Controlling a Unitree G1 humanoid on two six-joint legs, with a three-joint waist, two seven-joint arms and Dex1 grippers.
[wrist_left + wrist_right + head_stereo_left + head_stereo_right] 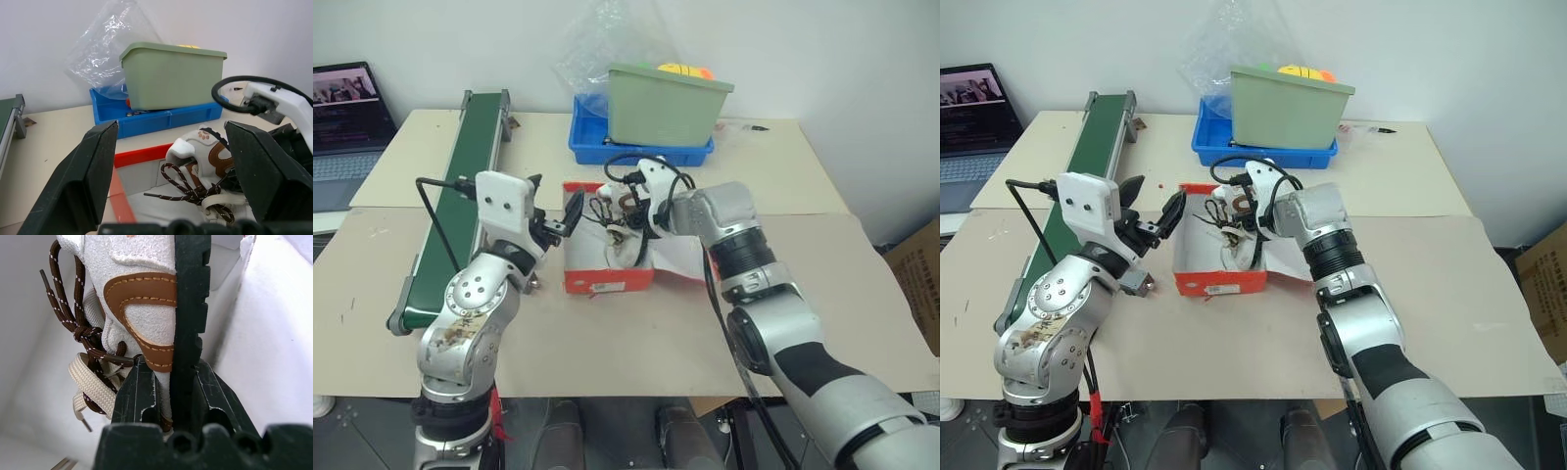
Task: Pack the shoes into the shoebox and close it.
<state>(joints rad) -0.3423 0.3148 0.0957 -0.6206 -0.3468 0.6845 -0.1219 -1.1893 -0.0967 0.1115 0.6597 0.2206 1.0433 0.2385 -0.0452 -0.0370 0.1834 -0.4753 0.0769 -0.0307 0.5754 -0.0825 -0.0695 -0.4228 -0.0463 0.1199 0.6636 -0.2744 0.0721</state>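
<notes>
Cream suede sneaker [142, 308] with brown patches hangs inside the red-orange cardboard shoebox [607, 279], clamped by the right gripper [171, 396]. The left gripper [558, 220] stands spread beside the box.

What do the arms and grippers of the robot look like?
Both arms are silver-grey metal with black sections. Each wrist carries a white housing with a looping black cable. The left gripper and right gripper each have two black fingers; the left arm's round joints look scuffed.

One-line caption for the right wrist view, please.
Right end effector shut on a shoe, gripping its side and black sole, dark laces dangling inside the white-walled shoebox.
</notes>
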